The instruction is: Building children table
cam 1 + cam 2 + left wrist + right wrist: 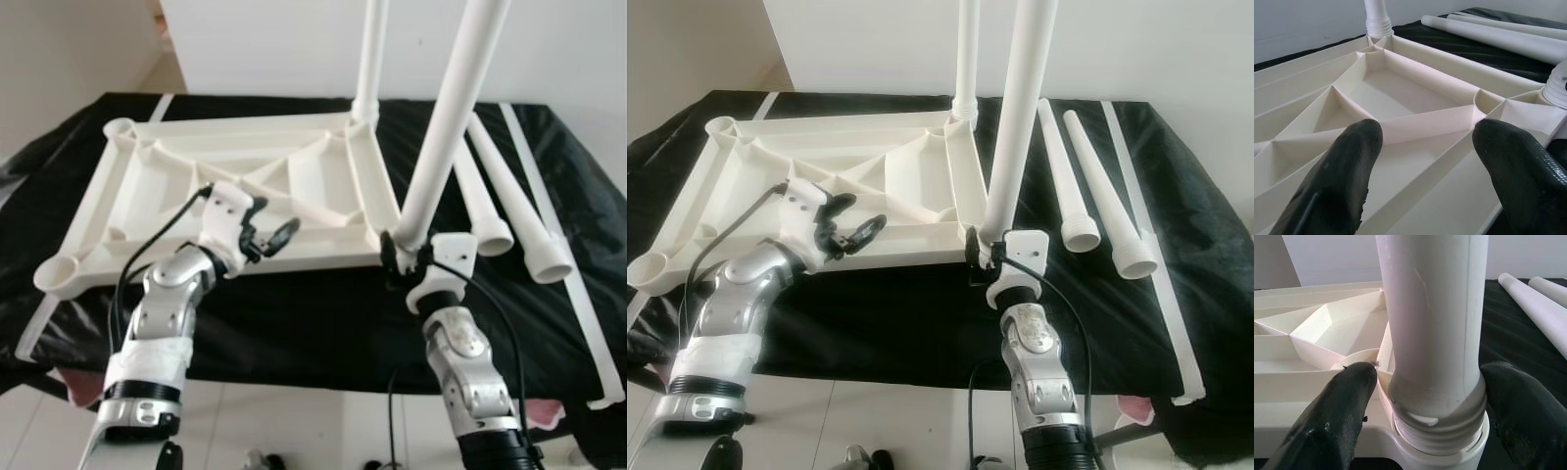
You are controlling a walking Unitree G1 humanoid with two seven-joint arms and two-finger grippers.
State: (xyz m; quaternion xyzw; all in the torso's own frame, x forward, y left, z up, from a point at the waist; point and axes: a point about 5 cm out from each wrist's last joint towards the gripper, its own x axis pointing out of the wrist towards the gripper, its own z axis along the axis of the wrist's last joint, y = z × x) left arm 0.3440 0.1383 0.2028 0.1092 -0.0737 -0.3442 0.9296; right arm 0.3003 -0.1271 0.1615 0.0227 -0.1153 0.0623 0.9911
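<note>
An upturned white plastic tabletop lies on a black-covered surface. One white leg stands in its far right corner socket. A second leg stands tilted in the near right socket, threaded end at the rim. My right gripper is open around this leg's base, one finger on each side. My left gripper is open just above the tabletop's near rim, nothing between its fingers. Both left corner sockets hold no leg.
Two loose white legs lie side by side on the black cover to the right of the tabletop. A long white strip runs along the cover's right edge. A white wall stands behind; pale floor lies below the near edge.
</note>
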